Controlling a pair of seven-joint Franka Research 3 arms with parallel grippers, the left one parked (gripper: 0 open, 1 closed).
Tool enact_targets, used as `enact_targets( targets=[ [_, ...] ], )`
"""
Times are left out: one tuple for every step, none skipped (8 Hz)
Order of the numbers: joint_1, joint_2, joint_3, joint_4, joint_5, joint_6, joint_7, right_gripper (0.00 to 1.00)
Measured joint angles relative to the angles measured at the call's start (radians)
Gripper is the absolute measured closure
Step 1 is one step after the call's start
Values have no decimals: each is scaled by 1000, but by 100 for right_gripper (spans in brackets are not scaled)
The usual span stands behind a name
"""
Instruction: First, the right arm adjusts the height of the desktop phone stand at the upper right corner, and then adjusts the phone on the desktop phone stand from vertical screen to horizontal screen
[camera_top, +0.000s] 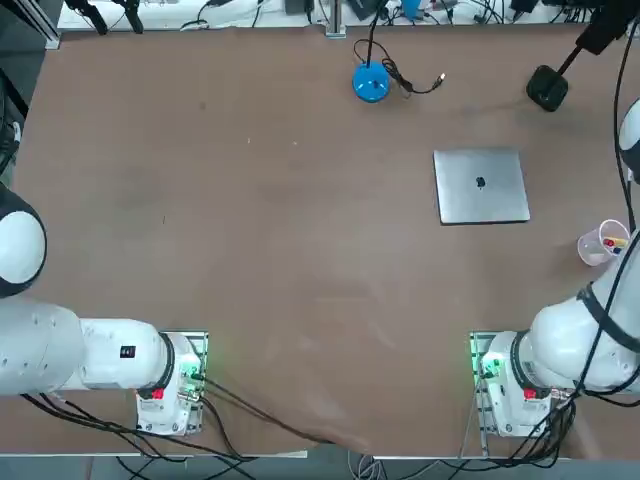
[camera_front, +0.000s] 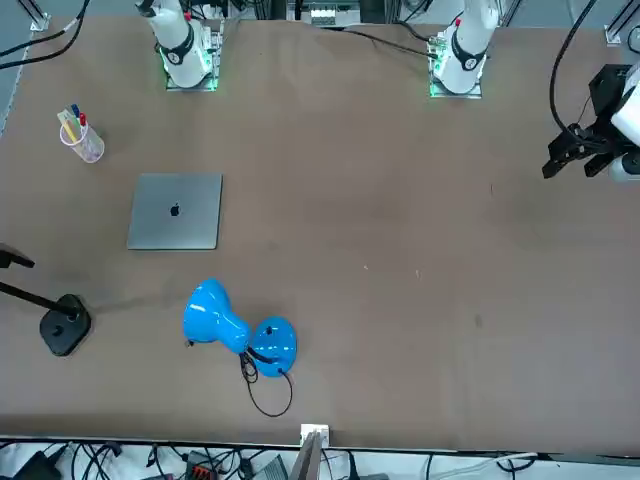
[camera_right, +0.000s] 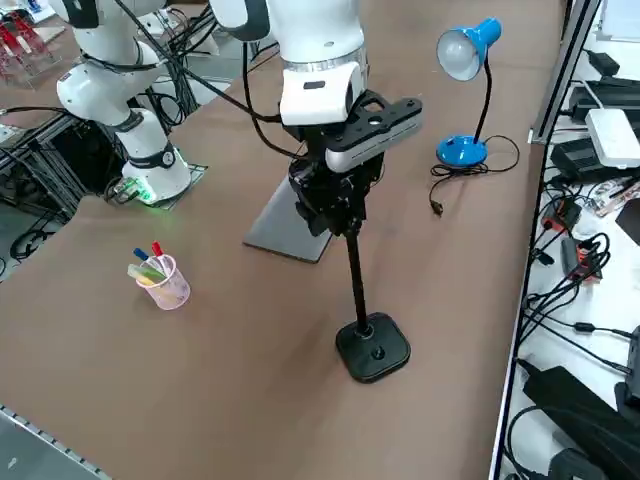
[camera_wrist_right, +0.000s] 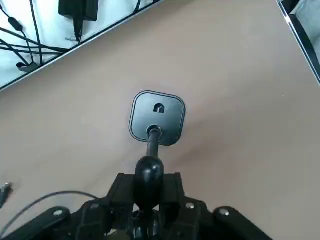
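We note a brown table (camera_top: 250, 220); on it the desktop phone stand (camera_top: 547, 87) at the far right corner, a blue lamp (camera_top: 371, 82), closed silver laptop (camera_top: 481, 186), cup of pens (camera_top: 603, 242).

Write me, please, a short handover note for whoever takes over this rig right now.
Right gripper: at the top of the thin pole of the black desktop phone stand with the rounded-square base, around its ball joint. I cannot tell whether it has a grip.
Stand: upright near the far right corner of the brown table, beyond the closed silver-grey laptop.
Phone: not clearly made out in any view.
Done: nothing confirmed beyond the arm being at the stand.
Left: set the stand's height, then turn the phone from vertical to horizontal.
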Motion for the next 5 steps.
enact_targets(
  targets=[
    [-1,-1,0,-2,0,1,1,70],
    [-1,-4,0,-7,0,5,3,70],
    [0,-8,0,-17,0,18,4,70],
    [0,-13,0,-29,0,33,6,70],
    [0,-20,0,-42,0,43,7,70]
  ],
)
